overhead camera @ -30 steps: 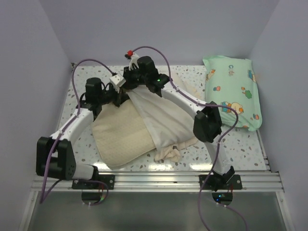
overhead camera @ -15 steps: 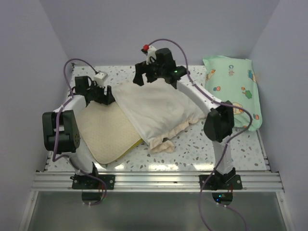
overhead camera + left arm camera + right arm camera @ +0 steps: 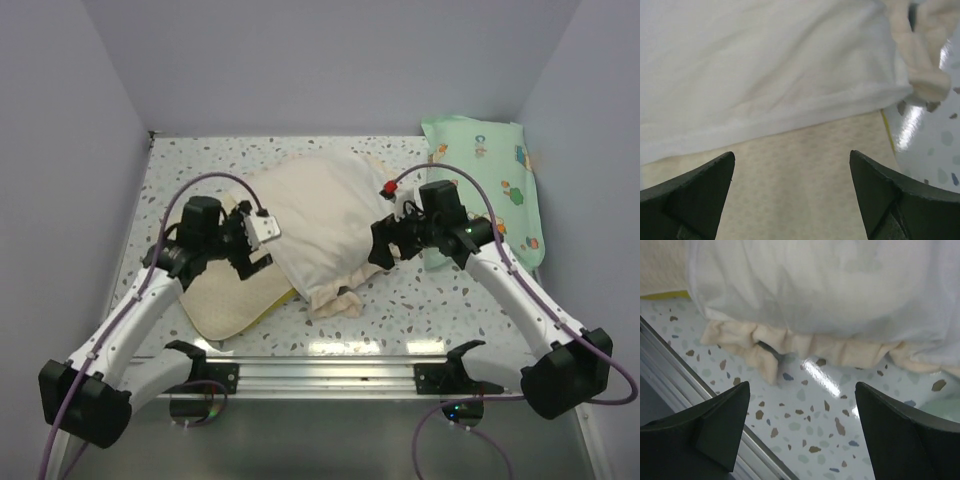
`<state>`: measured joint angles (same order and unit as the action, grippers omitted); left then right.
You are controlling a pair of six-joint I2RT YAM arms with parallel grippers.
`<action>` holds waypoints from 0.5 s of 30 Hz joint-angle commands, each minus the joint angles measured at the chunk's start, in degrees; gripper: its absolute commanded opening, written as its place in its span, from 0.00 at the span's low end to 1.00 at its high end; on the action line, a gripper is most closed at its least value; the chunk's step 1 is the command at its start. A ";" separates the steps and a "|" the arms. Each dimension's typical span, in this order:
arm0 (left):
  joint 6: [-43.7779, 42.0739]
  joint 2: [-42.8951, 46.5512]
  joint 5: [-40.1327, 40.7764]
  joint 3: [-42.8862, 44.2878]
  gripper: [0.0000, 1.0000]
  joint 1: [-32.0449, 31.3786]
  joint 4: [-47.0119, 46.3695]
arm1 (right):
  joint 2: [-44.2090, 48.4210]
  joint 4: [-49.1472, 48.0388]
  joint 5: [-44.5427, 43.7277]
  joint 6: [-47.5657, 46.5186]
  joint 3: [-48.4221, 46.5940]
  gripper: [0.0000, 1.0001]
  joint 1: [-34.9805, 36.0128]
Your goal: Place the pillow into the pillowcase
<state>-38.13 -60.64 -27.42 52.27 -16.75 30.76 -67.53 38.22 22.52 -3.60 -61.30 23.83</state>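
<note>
The pillowcase (image 3: 320, 210) lies cream face up in the middle of the table, its ruffled trim (image 3: 335, 298) bunched at the near end. The pale quilted pillow (image 3: 232, 298) sticks out from under it at the near left, with a yellow edge showing. My left gripper (image 3: 254, 260) hovers open over the pillow (image 3: 800, 175), just short of the pillowcase edge (image 3: 765, 65), holding nothing. My right gripper (image 3: 379, 250) is open and empty over bare table to the right of the pillowcase (image 3: 830, 285). The ruffle (image 3: 790, 347) lies ahead of the right gripper (image 3: 802, 385).
A mint-green cartoon-print pillow (image 3: 490, 190) lies along the right wall, close behind the right arm. The metal rail (image 3: 320, 375) runs along the table's near edge, also seen as the rail (image 3: 675, 385) in the right wrist view. Walls enclose the left, back and right sides.
Both grippers have opened and let go of the pillowcase, then drawn back from the far side toward the near middle. The pillowcase has settled loosely over part of the pillow.
</note>
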 commanded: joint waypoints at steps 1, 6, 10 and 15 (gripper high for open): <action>1.90 1.22 9.47 -9.54 1.00 -6.78 5.28 | 2.56 1.77 2.70 -0.10 3.98 0.89 -1.60; 4.99 0.01 17.65 -14.74 1.00 -18.56 1.93 | 5.03 1.51 3.67 -0.54 8.91 0.89 -1.86; 7.72 -4.65 17.49 -13.69 1.00 -21.04 1.85 | 5.39 2.82 3.84 -3.25 9.10 0.89 -1.78; 12.29 -12.64 24.41 -16.93 1.00 -22.18 -3.33 | 1.09 3.45 2.79 -4.31 6.72 0.89 -1.77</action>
<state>-30.26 -68.60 -8.40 37.32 -38.04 30.41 -64.40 40.80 24.97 -6.02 -52.18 22.11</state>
